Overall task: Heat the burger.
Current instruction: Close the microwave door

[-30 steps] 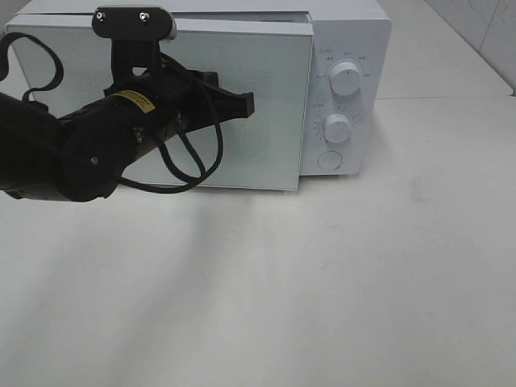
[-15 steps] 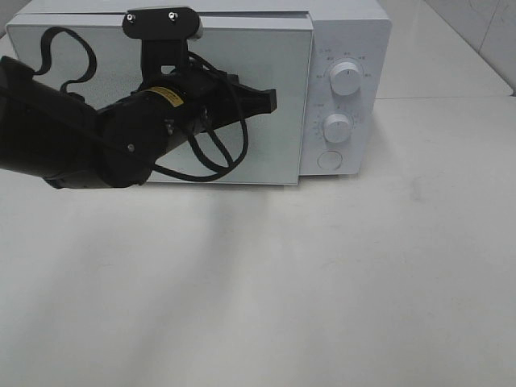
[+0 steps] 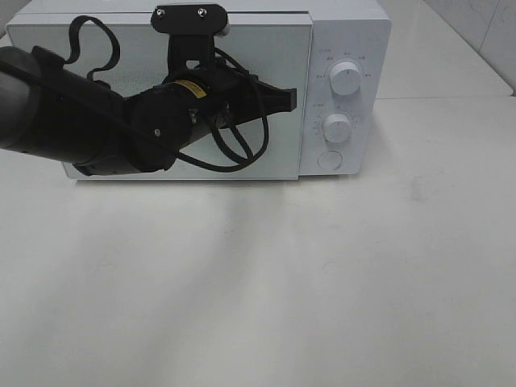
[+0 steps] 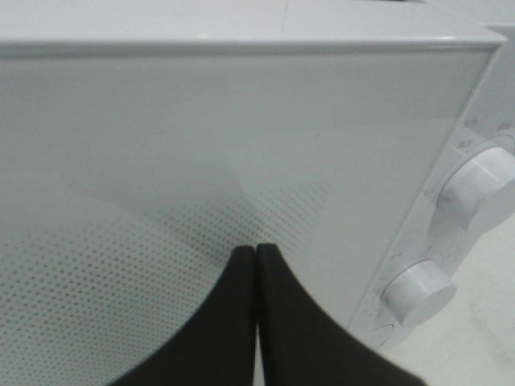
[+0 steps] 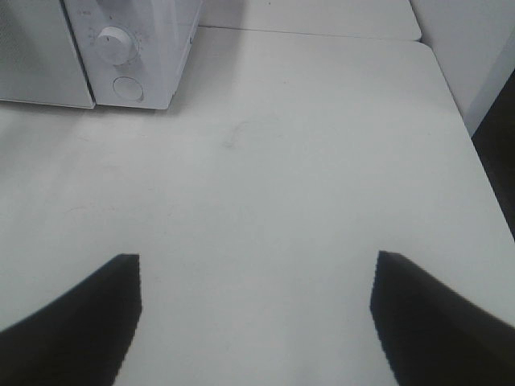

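The left arm [image 3: 81,113] comes in from the upper left of the high view and lies across the front of the white microwave [image 3: 347,32]. The left gripper [image 3: 292,98] is fully closed with nothing between its jaws. Its tip is at the right-hand edge of the door [image 3: 274,153], just short of the control panel. In the left wrist view the two fingers [image 4: 233,322] meet in a single seam against the dotted door screen.

The burger shows in no view. I judge it to be behind the door, though the screen gives no sight of it.

The door looks flush, so the step seems to be seating it on its latch side before the timer is set. The push should go straight into the oven and low on that edge, with the blunt closed tip square to the panel so it does not skid right onto the knobs. It should be gentle, because a light oven could slide back on the bench [image 3: 322,282]. The black cable loop [image 3: 234,153] hanging from the wrist should stay clear of the door seam.

Right of the door are the upper knob [image 3: 346,78], the lower knob [image 3: 337,127] and a round button [image 3: 329,160]. Turning a knob would need the jaws opened first.

The right gripper [image 5: 253,261] hangs wide open and empty over bare bench, well apart from the oven.

A yellow label [image 3: 191,87] sits on the left wrist, and small print rings both knobs. None of it is legible, and no brand name can be made out.
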